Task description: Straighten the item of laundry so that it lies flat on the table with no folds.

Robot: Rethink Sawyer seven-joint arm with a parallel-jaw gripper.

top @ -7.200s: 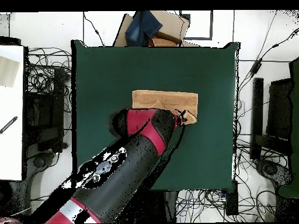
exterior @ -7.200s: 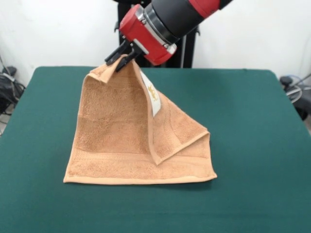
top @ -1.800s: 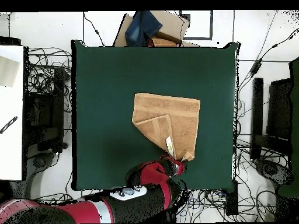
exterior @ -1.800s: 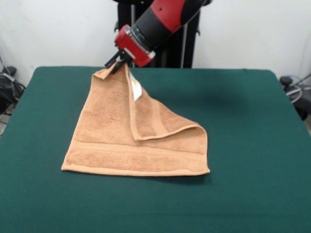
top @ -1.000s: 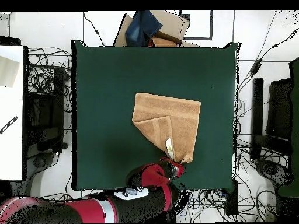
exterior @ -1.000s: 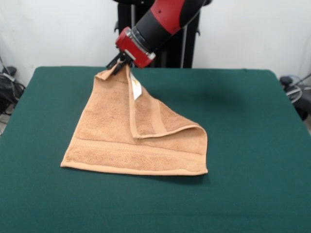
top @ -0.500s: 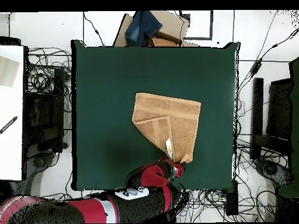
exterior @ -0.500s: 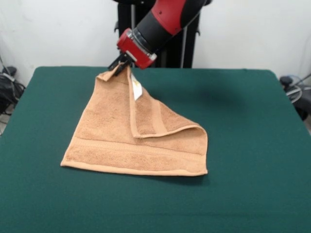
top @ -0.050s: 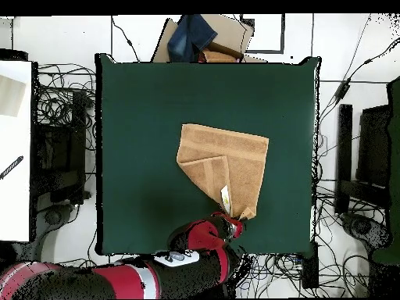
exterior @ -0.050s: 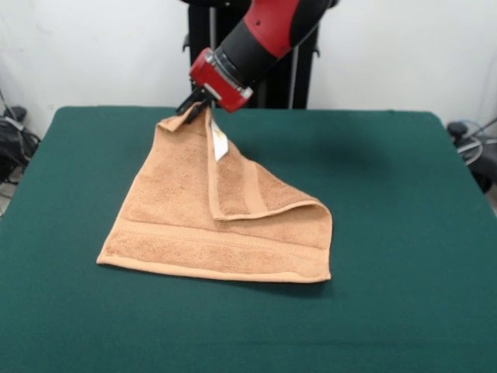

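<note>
The black two-finger gripper (exterior @ -0.050s: pixel 194 103) at the end of the red and black robot arm (exterior @ -0.050s: pixel 256 35) is closed on one corner of the small tan terry-cloth towel (exterior @ -0.050s: pixel 210 210). The fingers are pinched together with the cloth between them, and a small gap between them is visible. The gripper holds this corner raised above the large rectangular table covered in dark green cloth (exterior @ -0.050s: pixel 404 233), close to the table's far edge in the front view.

In the overhead view the gripper (top @ -0.050s: pixel 234 224) sits at the end of the towel (top @ -0.050s: pixel 234 160) nearest the robot's base, near the table's (top @ -0.050s: pixel 141 141) edge on that side.

The towel lies toward the middle of the table. Its edge opposite the gripper rests flat on the cloth, with a woven border band running along it. From that edge the cloth rises and narrows to the held corner, which gives the towel a roughly triangular outline. One side portion is folded over onto the main body, and its border edge forms a raised ridge that runs down from the held corner and curves toward the side. A small white tag (exterior @ -0.050s: pixel 219 144) hangs just below the gripper, at the fold. The towel is not flat: one fold is present and one corner is off the table.
</note>
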